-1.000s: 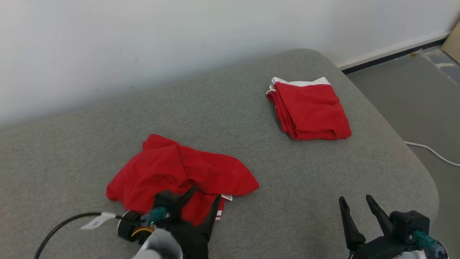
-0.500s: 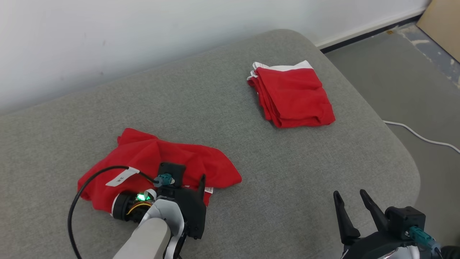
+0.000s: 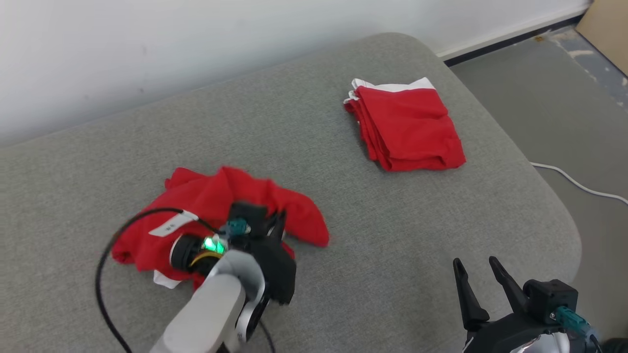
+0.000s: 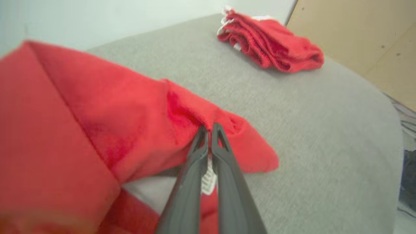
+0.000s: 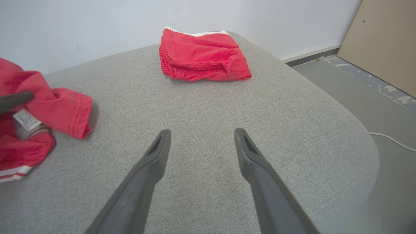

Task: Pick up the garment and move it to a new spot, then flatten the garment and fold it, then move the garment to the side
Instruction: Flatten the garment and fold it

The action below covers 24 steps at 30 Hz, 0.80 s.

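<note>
— What is carrying everything here?

— A grey fabric cushion (image 3: 417, 235) with rounded corners is stretching out from the pale wall (image 3: 147, 39).

— And what is lying on it?

— A crumpled red garment (image 3: 206, 201) is sitting bunched up near the front left, with a white edge peeking out beneath it. A folded red garment (image 3: 412, 127) is resting flat toward the far right corner, a white band showing along its far edge. The two are lying well apart, with bare grey fabric between them.

grey cushion (image 3: 392, 235), folded red stack (image 3: 412, 127), white cable (image 3: 581, 185)
</note>
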### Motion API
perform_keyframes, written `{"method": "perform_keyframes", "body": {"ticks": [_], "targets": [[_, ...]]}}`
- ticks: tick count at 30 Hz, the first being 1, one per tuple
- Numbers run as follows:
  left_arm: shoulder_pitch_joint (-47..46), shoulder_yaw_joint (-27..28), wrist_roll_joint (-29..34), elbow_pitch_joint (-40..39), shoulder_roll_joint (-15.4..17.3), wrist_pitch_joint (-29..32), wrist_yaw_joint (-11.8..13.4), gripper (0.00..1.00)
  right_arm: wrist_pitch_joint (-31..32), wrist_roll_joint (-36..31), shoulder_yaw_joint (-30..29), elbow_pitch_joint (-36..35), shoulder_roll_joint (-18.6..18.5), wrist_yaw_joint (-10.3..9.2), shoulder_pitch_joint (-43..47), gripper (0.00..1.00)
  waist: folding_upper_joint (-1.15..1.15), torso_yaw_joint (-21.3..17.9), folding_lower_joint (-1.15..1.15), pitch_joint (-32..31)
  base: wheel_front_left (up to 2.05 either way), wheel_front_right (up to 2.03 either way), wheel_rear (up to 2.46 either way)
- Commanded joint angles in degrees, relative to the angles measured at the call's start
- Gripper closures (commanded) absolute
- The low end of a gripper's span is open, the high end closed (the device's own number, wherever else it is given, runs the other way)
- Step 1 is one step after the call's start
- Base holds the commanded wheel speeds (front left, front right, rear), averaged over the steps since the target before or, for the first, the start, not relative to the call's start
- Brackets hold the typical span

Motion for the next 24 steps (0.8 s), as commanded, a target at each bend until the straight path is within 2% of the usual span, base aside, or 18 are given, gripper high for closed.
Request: {"method": "perform_keyframes", "body": {"ticks": [1, 5, 9, 13, 18, 24], "targets": [[-1.6, 0.4, -0.5, -1.1, -0.5, -1.5, -0.6, 1.0, -0.1, -0.3, -0.1, 0.0, 0.0, -0.14, -0.2, 0.0, -0.01, 1.1, 0.0, -0.4, 0.0, 0.0, 0.0], [-4.8, 2.1, -3.8, -6.3, -1.5, -7.4, -2.8, 1.0, 0.4, -0.9, -0.3, -0.3, 0.0, -0.14, -0.1, 0.0, -0.01, 3.4, 0.0, -1.5, 0.0, 0.0, 0.0], [-8.4, 3.3, -8.8, -14.8, -2.0, -12.1, -5.0, 1.0, 1.1, -1.5, -0.5, -0.8, 0.0, -0.14, 0.6, 0.0, -0.01, 6.2, 0.0, -3.1, 0.0, 0.0, 0.0], [-11.8, 3.5, -11.5, -24.0, -2.0, -14.1, -5.5, 1.0, 1.7, -2.0, -0.5, -1.4, 0.0, -0.14, 1.4, 0.0, -0.01, 9.2, 0.0, -4.8, 0.0, 0.0, 0.0], [-13.0, 6.9, -15.6, -33.4, -1.9, -15.5, -3.2, 1.0, 2.5, -2.3, -0.9, -1.9, 0.0, -0.14, 2.4, 0.0, -0.01, 13.1, 0.0, -6.9, 0.0, 0.0, 0.0], [-5.4, 11.5, -19.2, -34.9, -0.2, -15.1, 1.6, 1.0, 3.2, -2.5, -0.4, -2.6, 0.0, -0.14, 2.8, 0.0, -0.01, 16.6, 0.0, -7.9, 0.0, 0.0, 0.0]]}}
